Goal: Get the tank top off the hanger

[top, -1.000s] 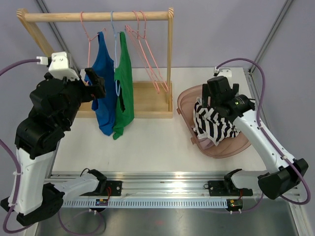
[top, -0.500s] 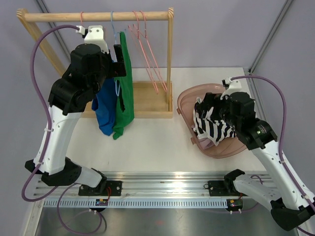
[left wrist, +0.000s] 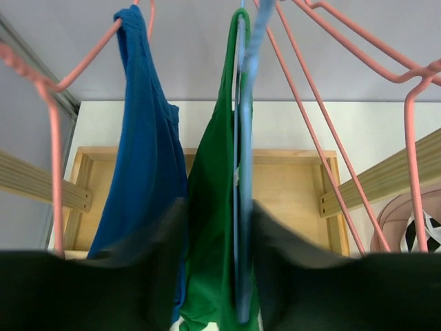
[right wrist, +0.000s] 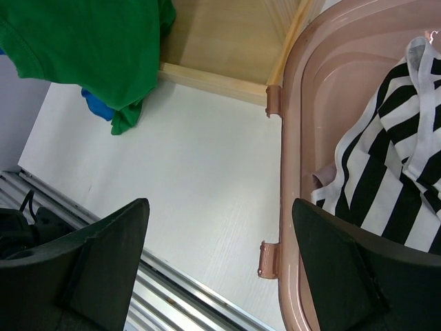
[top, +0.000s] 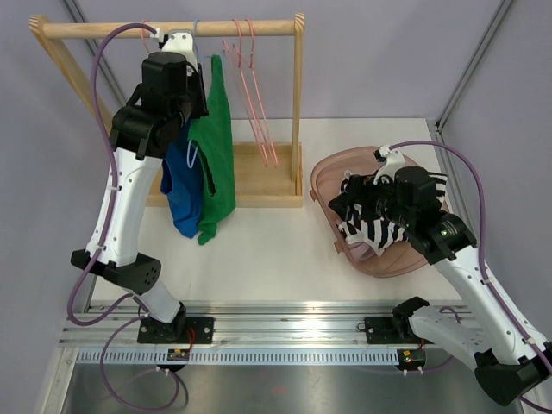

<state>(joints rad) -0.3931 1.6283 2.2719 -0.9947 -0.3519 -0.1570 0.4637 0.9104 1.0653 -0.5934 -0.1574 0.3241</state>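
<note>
A green tank top (top: 216, 147) hangs on a light blue hanger (left wrist: 246, 172) from the wooden rail (top: 172, 28). A blue tank top (top: 178, 194) hangs just left of it on a pink hanger. My left gripper (top: 201, 97) is high at the rail. In the left wrist view, the gripper (left wrist: 219, 276) is closing its jaws on the green tank top (left wrist: 213, 207) and the hanger between them. My right gripper (top: 338, 200) hovers open over the left rim of the pink basin (top: 323, 177), holding nothing (right wrist: 220, 269).
A black-and-white striped garment (top: 379, 226) lies in the basin. Empty pink hangers (top: 254, 95) hang to the right of the green top. The rack's wooden base tray (top: 259, 172) sits under the clothes. The green hem (right wrist: 83, 41) shows in the right wrist view.
The left arm moved from beside the blue top to the rail and its jaws are closing on the green tank top and hanger. The right arm swung left over the basin rim.
</note>
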